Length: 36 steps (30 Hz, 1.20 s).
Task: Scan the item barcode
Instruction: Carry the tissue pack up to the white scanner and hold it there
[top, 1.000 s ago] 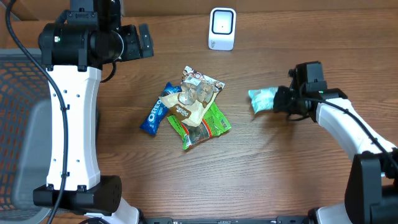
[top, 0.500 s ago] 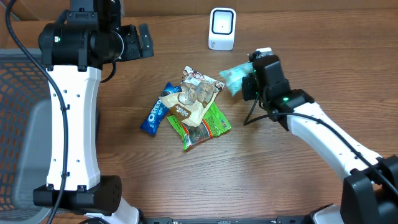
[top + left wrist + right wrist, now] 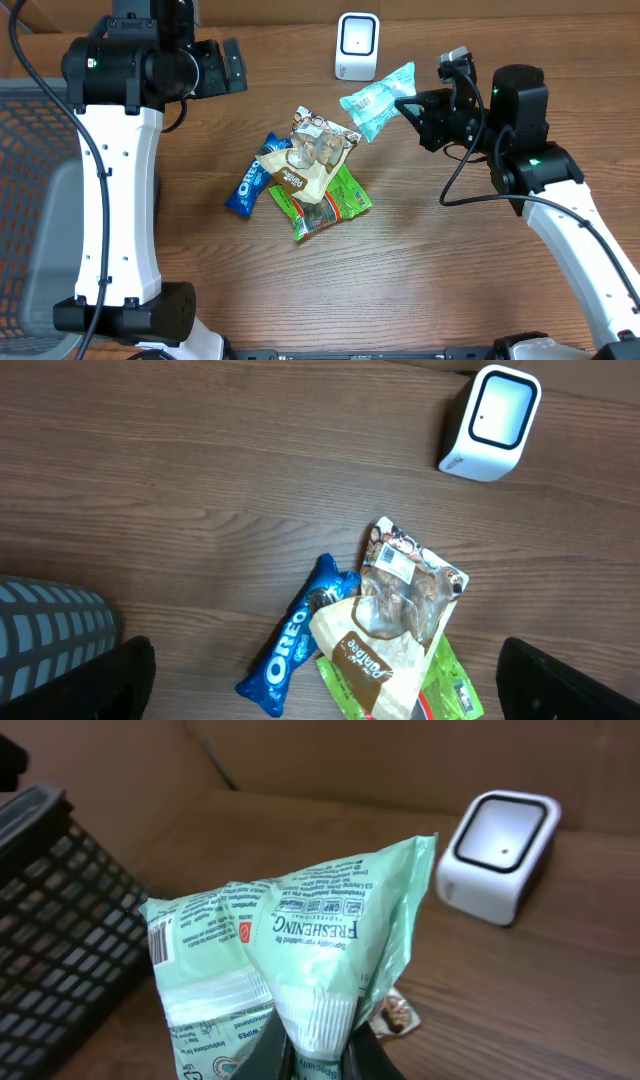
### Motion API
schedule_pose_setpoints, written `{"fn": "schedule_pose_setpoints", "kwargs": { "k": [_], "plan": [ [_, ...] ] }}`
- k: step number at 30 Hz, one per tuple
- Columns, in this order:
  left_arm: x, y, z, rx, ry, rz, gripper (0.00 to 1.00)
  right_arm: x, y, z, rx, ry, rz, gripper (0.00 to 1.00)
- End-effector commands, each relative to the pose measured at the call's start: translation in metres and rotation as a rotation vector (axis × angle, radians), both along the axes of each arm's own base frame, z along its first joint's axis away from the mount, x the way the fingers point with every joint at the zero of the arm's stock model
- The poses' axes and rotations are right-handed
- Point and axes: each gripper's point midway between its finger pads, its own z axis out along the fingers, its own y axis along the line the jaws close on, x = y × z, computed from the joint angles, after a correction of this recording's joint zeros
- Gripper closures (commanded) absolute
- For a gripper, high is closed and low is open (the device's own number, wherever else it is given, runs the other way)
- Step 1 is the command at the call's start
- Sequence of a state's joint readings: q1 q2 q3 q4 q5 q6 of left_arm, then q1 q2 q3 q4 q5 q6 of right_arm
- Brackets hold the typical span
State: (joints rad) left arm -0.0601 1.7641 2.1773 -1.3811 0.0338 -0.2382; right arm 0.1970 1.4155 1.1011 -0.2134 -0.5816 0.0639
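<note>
Item: wipes packet (image 3: pixel 377 100), pinched by its seam in my right gripper (image 3: pixel 408 104), aloft just beside the scanner (image 3: pixel 357 45). Handling: I should turn its barcode (image 3: pixel 160 942) squarely toward the scanner's window and hold it steady.

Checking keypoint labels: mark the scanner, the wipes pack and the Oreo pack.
scanner (image 3: pixel 357 42): overhead view, on its front window.
wipes pack (image 3: pixel 300 935): right wrist view, on the printed text mid-pack.
Oreo pack (image 3: pixel 288 642): left wrist view, on the white logo.
</note>
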Motion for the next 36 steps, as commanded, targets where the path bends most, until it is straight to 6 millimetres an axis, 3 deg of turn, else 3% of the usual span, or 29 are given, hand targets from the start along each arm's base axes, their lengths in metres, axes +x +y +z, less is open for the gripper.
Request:
{"fn": "schedule_pose_setpoints", "kwargs": {
  "k": [1,4,11,14,20,24,27,30,33,36],
  "plan": [
    [0.0,-0.004,-0.002,-0.02,0.007,0.004,0.0,0.019,-0.02,0.021,-0.079,-0.092,-0.179,0.96],
    [0.0,-0.004,-0.002,-0.02,0.007,0.004,0.0,0.037,-0.039,0.014,-0.22,-0.142,-0.39,0.96],
    [0.0,-0.004,-0.002,-0.02,0.007,0.004,0.0,0.077,-0.019,-0.02,-0.64,-0.374,-0.521,0.96],
    [0.0,-0.004,-0.002,-0.02,0.007,0.004,0.0,0.1,-0.013,-0.025,-0.792,-0.525,-0.561,0.96],
    [0.0,-0.004,-0.002,-0.02,0.007,0.004,0.0,0.132,0.01,-0.027,-0.926,-0.826,-0.51,0.96],
    [0.0,-0.005,-0.002,-0.02,0.007,0.004,0.0,0.145,0.029,-0.061,-1.148,-1.027,-0.29,0.96],
    [0.0,-0.004,-0.002,-0.02,0.007,0.004,0.01,0.161,0.019,-0.078,-1.246,-1.035,-0.265,0.96],
    [0.0,-0.004,-0.002,-0.02,0.007,0.004,0.0,0.18,0.008,-0.072,-1.235,-1.03,-0.317,0.96],
    [0.0,-0.004,-0.002,-0.02,0.007,0.004,0.0,0.197,0.001,-0.044,-1.154,-1.041,-0.403,0.96],
    [0.0,-0.005,-0.002,-0.02,0.007,0.004,0.0,0.211,0.014,-0.026,-1.134,-1.056,-0.343,0.96]
  ]
}}
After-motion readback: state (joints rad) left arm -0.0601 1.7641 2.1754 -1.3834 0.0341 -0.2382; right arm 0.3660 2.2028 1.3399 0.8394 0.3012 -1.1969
